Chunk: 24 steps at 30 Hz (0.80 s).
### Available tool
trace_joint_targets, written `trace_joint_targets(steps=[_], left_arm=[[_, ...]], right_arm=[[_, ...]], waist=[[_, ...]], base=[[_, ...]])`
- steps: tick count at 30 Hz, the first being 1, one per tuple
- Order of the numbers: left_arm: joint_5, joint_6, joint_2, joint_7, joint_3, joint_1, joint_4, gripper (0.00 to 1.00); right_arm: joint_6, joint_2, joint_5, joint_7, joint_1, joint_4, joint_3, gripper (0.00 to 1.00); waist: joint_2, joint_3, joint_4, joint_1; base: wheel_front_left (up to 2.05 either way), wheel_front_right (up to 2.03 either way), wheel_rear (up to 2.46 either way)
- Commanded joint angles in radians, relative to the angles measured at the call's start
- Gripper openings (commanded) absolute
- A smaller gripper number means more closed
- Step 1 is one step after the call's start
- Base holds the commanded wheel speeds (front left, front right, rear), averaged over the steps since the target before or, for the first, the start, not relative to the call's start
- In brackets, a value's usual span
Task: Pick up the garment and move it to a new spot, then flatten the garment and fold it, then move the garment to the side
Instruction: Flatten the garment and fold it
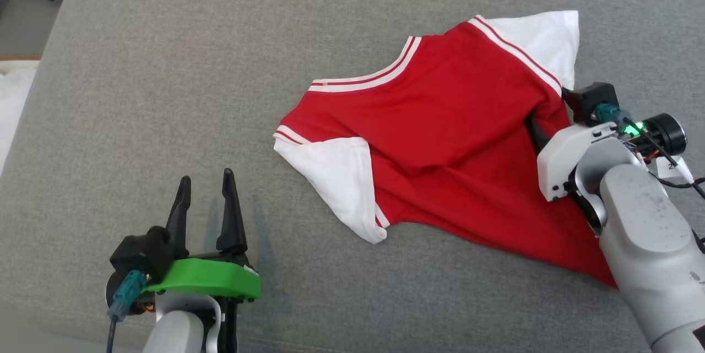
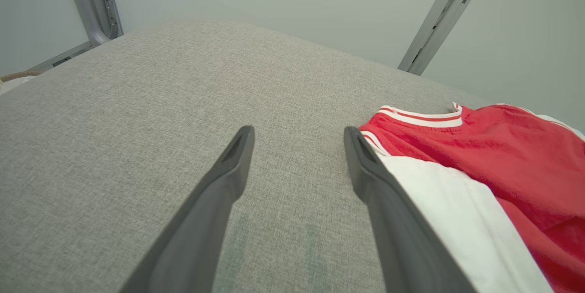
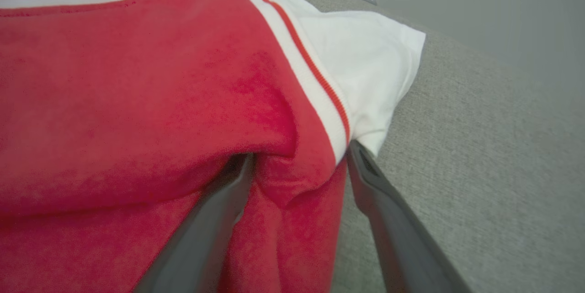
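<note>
The garment (image 1: 451,121) is a red shirt with white sleeves and striped trim, lying crumpled on the grey cushion (image 1: 165,77). My right gripper (image 1: 548,110) is at its right edge, just below the white right sleeve (image 1: 545,39). In the right wrist view this gripper (image 3: 299,156) is open, and a raised fold of the red shirt (image 3: 137,78) lies between its spread fingers. The left finger's tip is tucked under that fold. My left gripper (image 1: 206,177) stands open over bare cushion, left of the near white sleeve (image 1: 336,177). In the left wrist view, that gripper (image 2: 297,133) has the garment (image 2: 480,146) to its right.
The grey cushion has bare room to the left and behind the garment. Its left edge (image 1: 33,88) falls away to a floor with white cloth (image 1: 11,105). Metal frame posts (image 2: 438,18) stand behind the cushion.
</note>
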Motion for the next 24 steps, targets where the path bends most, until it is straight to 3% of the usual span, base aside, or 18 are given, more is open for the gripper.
trace_joint_targets(steps=[1,2,8,14,21,22,23,24], left_arm=[[-0.003,0.005,0.003,0.0,0.0,-0.014,0.0,1.0],[-0.004,0.004,0.003,0.0,-0.001,-0.015,0.0,1.0],[-0.013,0.01,0.003,0.0,-0.02,-0.022,0.005,1.0],[-0.022,0.007,0.003,0.0,-0.043,-0.029,0.012,1.0],[-0.044,0.01,0.003,0.0,-0.074,-0.035,0.014,1.0],[-0.047,0.011,0.003,0.0,-0.076,-0.036,0.014,1.0],[-0.048,0.013,0.003,0.0,-0.08,-0.037,0.013,1.0],[-0.052,0.014,0.003,0.0,-0.081,-0.037,0.012,1.0]], right_arm=[[-0.002,-0.001,0.0,-0.014,-0.03,0.018,0.003,0.15],[-0.002,-0.001,-0.002,-0.026,-0.045,0.028,0.007,0.0],[-0.002,0.015,-0.041,-0.106,-0.167,0.069,0.029,0.0],[-0.002,0.075,-0.088,-0.148,-0.317,0.109,0.077,0.0],[-0.002,0.13,-0.174,-0.156,-0.476,0.243,0.12,0.0],[-0.002,0.135,-0.184,-0.149,-0.478,0.267,0.116,0.34],[-0.002,0.142,-0.192,-0.149,-0.482,0.292,0.114,1.0],[-0.002,0.148,-0.198,-0.157,-0.486,0.307,0.114,1.0]], waist=[[0.0,0.023,0.023,0.0],[0.0,0.025,0.024,0.0],[0.0,0.026,0.035,0.0],[0.0,0.019,0.062,0.0],[0.0,0.031,0.121,0.0],[0.0,0.033,0.125,0.0],[0.0,0.035,0.13,0.0],[0.0,0.037,0.133,0.0]], base=[[0.0,0.0,0.0],[0.0,0.0,0.0],[0.0,0.0,0.0],[0.0,0.0,0.0],[0.0,0.0,0.0],[0.0,0.0,0.0],[0.0,0.0,0.0],[0.0,0.0,0.0]])
